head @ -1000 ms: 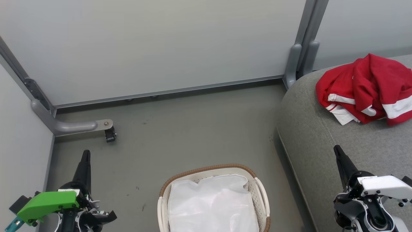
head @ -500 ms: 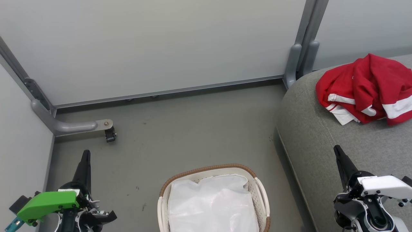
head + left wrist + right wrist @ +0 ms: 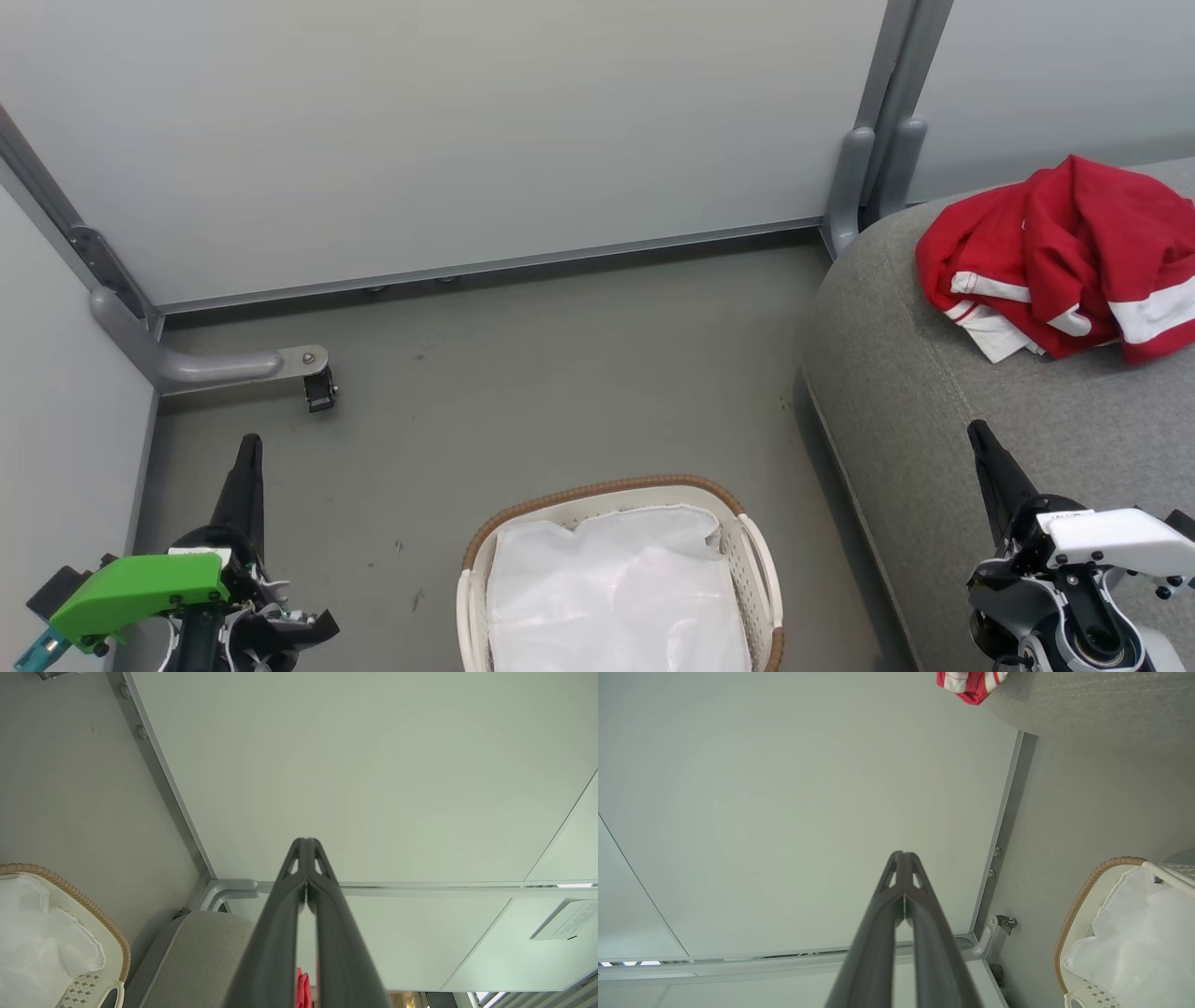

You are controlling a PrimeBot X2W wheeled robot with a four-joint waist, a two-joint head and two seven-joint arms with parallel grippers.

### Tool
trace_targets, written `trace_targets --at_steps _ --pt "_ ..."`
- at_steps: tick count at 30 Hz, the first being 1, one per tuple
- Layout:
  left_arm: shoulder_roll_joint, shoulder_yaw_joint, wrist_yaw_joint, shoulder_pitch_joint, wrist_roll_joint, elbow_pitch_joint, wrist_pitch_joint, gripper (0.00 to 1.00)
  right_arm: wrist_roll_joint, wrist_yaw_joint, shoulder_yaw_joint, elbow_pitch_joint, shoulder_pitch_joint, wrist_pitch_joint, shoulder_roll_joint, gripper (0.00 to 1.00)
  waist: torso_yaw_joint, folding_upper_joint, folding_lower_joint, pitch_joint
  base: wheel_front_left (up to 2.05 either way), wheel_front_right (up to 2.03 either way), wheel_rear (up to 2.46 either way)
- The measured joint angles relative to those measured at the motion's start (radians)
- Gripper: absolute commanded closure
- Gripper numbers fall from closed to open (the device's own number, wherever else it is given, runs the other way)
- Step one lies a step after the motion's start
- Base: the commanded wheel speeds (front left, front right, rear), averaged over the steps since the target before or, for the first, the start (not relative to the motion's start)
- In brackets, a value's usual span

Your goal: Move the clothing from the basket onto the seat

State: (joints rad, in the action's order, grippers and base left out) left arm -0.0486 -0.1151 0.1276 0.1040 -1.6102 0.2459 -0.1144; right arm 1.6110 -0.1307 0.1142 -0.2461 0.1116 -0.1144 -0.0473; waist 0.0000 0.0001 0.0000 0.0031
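Looking down from head cam: red-and-white clothing (image 3: 1064,252) heaped on grey seat (image 3: 934,392), upper right, near seat's rounded back corner. At bottom centre, on floor (image 3: 560,373): basket (image 3: 597,489), just left of seat's front edge, well apart from clothing; white liner (image 3: 616,597) spread inside. L gripper (image 3: 247,457) lower left, over floor, fingers pressed together into one dark spike, nothing between them. R gripper (image 3: 985,448) lower right, over seat, fingers likewise closed tight, nothing held. Pale wall panel (image 3: 467,140) across top, w/ grey caster foot (image 3: 243,362) at its left base.

L wrist cam: both fingers meeting at tips, slim slit lower down, gripping nothing; pointing at wall panel. Rim of basket and liner at lower left, seat corner beside it; sliver of red seen thru slit btwn fingers.

R wrist cam: fingers shut tip to tip, nothing in them. Clothing at top edge, resting on seat; basket w/ liner at lower right, apart from both.
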Motion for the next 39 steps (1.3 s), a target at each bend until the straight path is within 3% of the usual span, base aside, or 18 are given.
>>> trace_targets --at_steps 39 --pt "0.0 0.0 0.0 0.0 0.0 0.0 0.0 1.0 0.0 0.0 0.0 0.0 0.0 0.0 0.0 1.0 0.0 0.0 0.0 0.0 0.0 0.0 0.0"
